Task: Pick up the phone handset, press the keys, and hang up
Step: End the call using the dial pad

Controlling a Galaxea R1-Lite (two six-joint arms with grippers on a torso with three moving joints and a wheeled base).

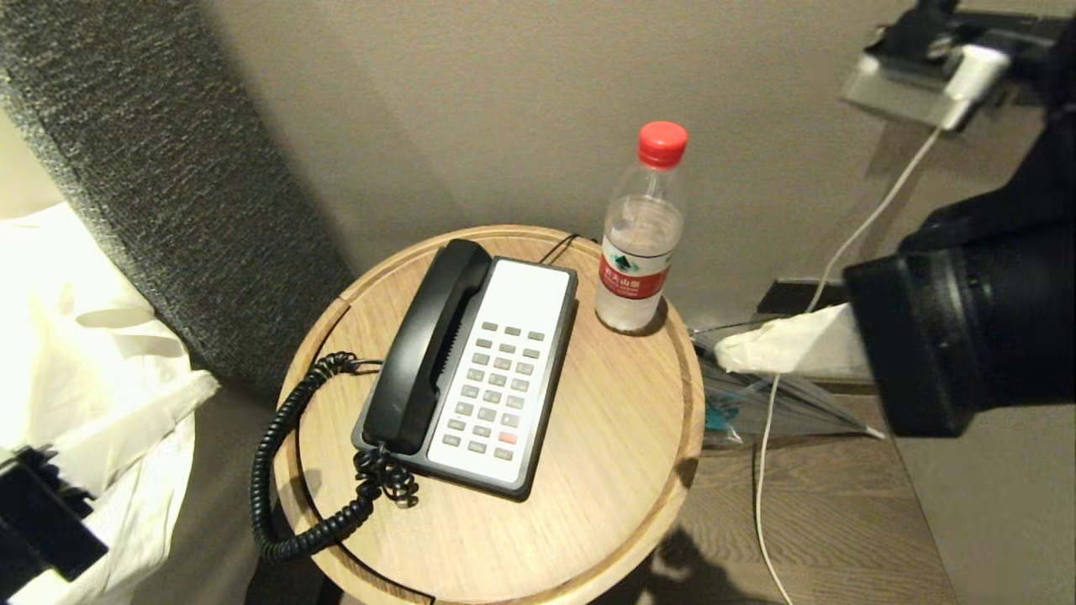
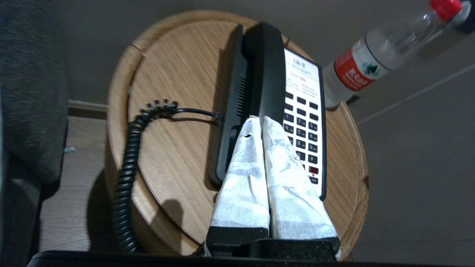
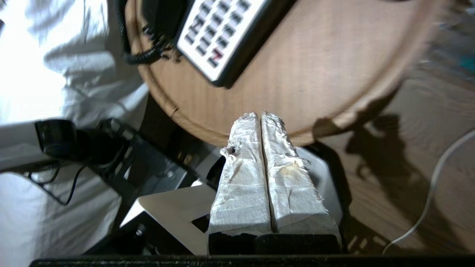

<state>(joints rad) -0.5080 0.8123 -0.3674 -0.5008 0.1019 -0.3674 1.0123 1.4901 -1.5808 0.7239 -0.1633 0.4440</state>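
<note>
Wooden round surface (image 1: pixel 605 470) by a beige wall carries the phone, handset (image 1: pixel 430 344) cradled, and a water bottle (image 1: pixel 640 235); both tools, left tool (image 2: pixel 259 120) and right tool (image 3: pixel 258 115), pressed together, empty.

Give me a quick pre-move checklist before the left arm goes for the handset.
1. Handset seated on the phone base: ok.
2. Left tool open for a grasp: not ok, fingers pressed together, nothing held.
3. Left tool at the handset: cannot tell whether it touches; it points at the handset's middle.
4. Coiled cord free: ok, it loops over the table edge, unsnagged.
5. Keys uncovered: ok.
6. Right tool clear of the phone: ok, shut, off the table's edge. Water bottle stands upright beside the base.
</note>
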